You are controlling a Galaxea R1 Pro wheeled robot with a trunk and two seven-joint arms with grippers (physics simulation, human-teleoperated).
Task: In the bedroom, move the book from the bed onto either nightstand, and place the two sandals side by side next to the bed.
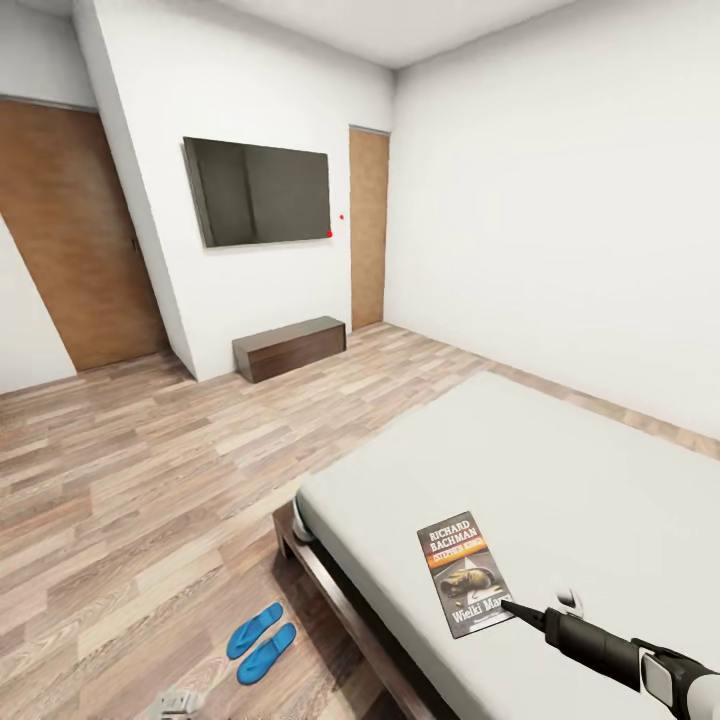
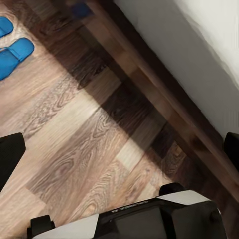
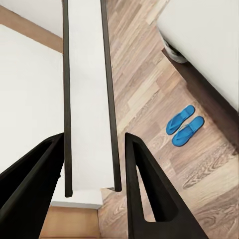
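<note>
Stretching under the right gripper, the bed shows a smooth pale mattress on a dark wood frame. Beyond it, against the far wall, stands a long dark bench. 2 flat blue sandals lie together on the plank floor beside the frame. A thin dark book touches the gripper's tip; its fingers are closed on the book, holding it.

The right gripper covers the book at its lower corner. The bed runs off the head view's right edge. In the left wrist view, both sandals are cut by the edge.
</note>
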